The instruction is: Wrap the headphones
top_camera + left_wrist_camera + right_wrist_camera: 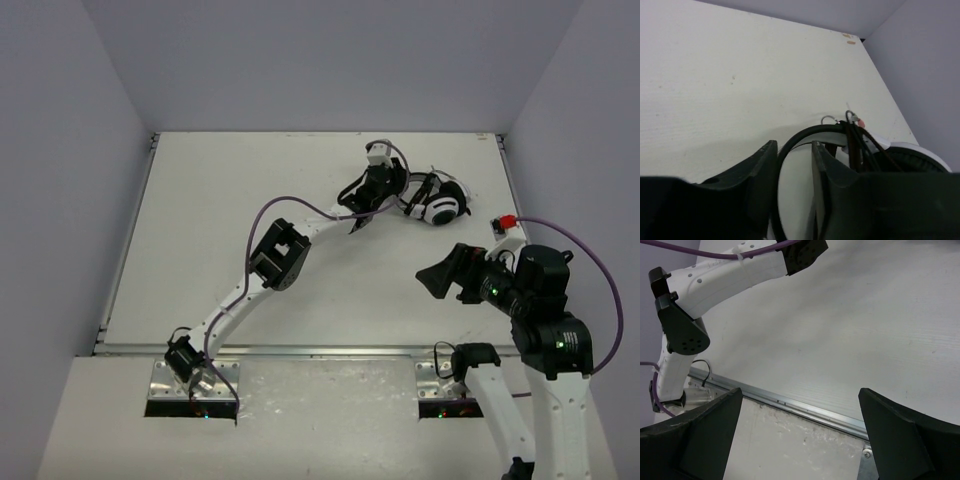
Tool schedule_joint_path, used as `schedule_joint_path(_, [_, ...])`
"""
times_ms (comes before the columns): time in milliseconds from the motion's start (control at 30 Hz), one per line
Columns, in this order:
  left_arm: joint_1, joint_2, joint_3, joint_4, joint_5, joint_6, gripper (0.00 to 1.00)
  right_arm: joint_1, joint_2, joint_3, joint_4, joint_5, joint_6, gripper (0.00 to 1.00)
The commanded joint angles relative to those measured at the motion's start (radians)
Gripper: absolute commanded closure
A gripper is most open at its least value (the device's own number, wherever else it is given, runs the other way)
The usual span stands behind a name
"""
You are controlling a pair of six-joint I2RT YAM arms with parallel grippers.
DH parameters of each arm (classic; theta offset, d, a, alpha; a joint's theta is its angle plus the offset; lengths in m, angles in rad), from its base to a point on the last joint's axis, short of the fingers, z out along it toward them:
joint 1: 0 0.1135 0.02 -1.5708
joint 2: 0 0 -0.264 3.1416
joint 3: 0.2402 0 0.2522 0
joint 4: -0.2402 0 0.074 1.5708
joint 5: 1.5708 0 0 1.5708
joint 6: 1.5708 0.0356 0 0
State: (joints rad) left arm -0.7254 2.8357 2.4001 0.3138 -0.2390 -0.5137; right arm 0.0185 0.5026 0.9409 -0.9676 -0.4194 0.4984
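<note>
Straddling one pair of headphones [440, 210], left tool [793, 147] narrowly parted, right tool [800, 395] wide, empty

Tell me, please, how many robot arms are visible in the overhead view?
2. The left arm reaches across the table to the headphones; the right arm sits folded at the near right.

headphones [440, 208] on table [250, 200], far right
</note>
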Motion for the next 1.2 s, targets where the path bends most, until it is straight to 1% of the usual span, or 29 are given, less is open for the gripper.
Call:
schedule_joint_path(0, [0.004,0.014,0.041,0.131,0.021,-0.035,0.65,0.009,-0.009,-0.010,0.053,-0.030,0.014,0.01])
schedule_joint_path(67, [0.004,0.014,0.037,0.134,0.023,-0.045,0.58,0.009,-0.006,-0.016,0.061,-0.030,0.012,0.01])
schedule_joint_path(100, [0.004,0.008,0.036,0.128,0.021,-0.045,0.52,0.008,-0.006,-0.020,0.067,-0.029,0.011,0.01])
schedule_joint_path(167, [0.004,-0.008,0.027,0.110,0.007,-0.040,0.48,0.009,0.001,-0.030,0.079,-0.032,0.011,0.01])
schedule_joint_path(267, [0.006,-0.100,-0.050,0.085,-0.032,-0.011,0.39,0.009,0.014,-0.034,0.087,-0.035,-0.001,0.01])
schedule_joint_path(300, [0.010,-0.167,-0.074,0.047,-0.051,-0.006,0.32,0.009,0.020,-0.034,0.087,-0.022,-0.018,0.01])
schedule_joint_path(367, [0.018,-0.255,-0.165,-0.001,-0.106,-0.003,0.25,0.009,0.022,-0.030,0.084,0.008,-0.043,0.01])
schedule_joint_path(400, [0.026,-0.362,-0.256,-0.049,-0.158,-0.003,0.00,0.009,0.021,-0.028,0.083,0.048,-0.067,0.01])
schedule_joint_path(467, [0.034,-0.491,-0.375,-0.091,-0.221,0.001,0.00,0.011,0.017,-0.019,0.086,0.079,-0.098,0.01])
schedule_joint_path(500, [0.041,-0.624,-0.433,-0.152,-0.264,-0.003,0.00,0.012,0.016,-0.016,0.087,0.109,-0.125,0.01])
schedule_joint_path(533, [0.044,-0.691,-0.550,-0.177,-0.320,-0.005,0.00,0.021,0.016,-0.011,0.089,0.122,-0.142,0.01])
schedule_joint_path(567, [0.044,-0.829,-0.609,-0.226,-0.351,-0.005,0.00,0.030,0.017,-0.010,0.086,0.142,-0.168,0.01])
schedule_joint_path(600, [0.044,-0.902,-0.736,-0.246,-0.383,-0.006,0.00,0.038,0.019,-0.010,0.083,0.166,-0.178,0.01])
schedule_joint_path(667, [0.044,-1.036,-0.861,-0.287,-0.439,-0.011,0.00,0.067,0.017,-0.013,0.072,0.253,-0.201,0.01])
schedule_joint_path(700, [0.044,-1.153,-0.966,-0.376,-0.488,-0.049,0.00,0.077,0.013,-0.017,0.075,0.292,-0.216,0.01])
schedule_joint_path(733, [0.044,-1.205,-1.017,-0.430,-0.512,-0.077,0.00,0.101,0.008,-0.025,0.076,0.374,-0.219,0.01])
schedule_joint_path(767, [0.044,-1.260,-1.067,-0.471,-0.526,-0.097,0.00,0.115,-0.005,-0.030,0.078,0.407,-0.225,0.01])
schedule_joint_path(800, [0.046,-1.362,-1.175,-0.546,-0.543,-0.126,0.00,0.132,-0.013,-0.033,0.078,0.439,-0.242,0.01])
schedule_joint_path(833, [0.047,-1.409,-1.231,-0.588,-0.555,-0.191,0.00,0.162,-0.022,-0.040,0.085,0.506,-0.245,0.01])
schedule_joint_path(867, [0.049,-1.456,-1.277,-0.617,-0.559,-0.218,0.00,0.178,-0.044,-0.043,0.086,0.536,-0.250,0.01])
schedule_joint_path(900, [0.049,-1.539,-1.323,-0.699,-0.566,-0.254,0.00,0.190,-0.055,-0.045,0.086,0.556,-0.264,0.01])
schedule_joint_path(933, [0.049,-1.573,-1.373,-0.750,-0.580,-0.325,0.00,0.208,-0.064,-0.048,0.087,0.577,-0.265,0.01])
schedule_joint_path(967, [0.049,-1.631,-1.389,-0.813,-0.579,-0.336,0.00,0.215,-0.084,-0.048,0.087,0.591,-0.262,0.01])
schedule_joint_path(1000, [0.049,-1.653,-1.400,-0.841,-0.582,-0.335,0.00,0.218,-0.087,-0.048,0.087,0.585,-0.259,0.01])
schedule_joint_path(1067, [0.049,-1.685,-1.376,-0.930,-0.597,-0.332,0.00,0.218,-0.095,-0.053,0.079,0.552,-0.256,0.01])
schedule_joint_path(1100, [0.049,-1.705,-1.333,-1.052,-0.614,-0.339,0.00,0.218,-0.098,-0.054,0.075,0.532,-0.248,0.01])
schedule_joint_path(1133, [0.049,-1.714,-1.311,-1.131,-0.661,-0.360,0.00,0.218,-0.101,-0.063,0.066,0.525,-0.245,0.01])
schedule_joint_path(1167, [0.049,-1.742,-1.299,-1.257,-0.687,-0.380,0.00,0.218,-0.104,-0.068,0.061,0.524,-0.242,0.01])
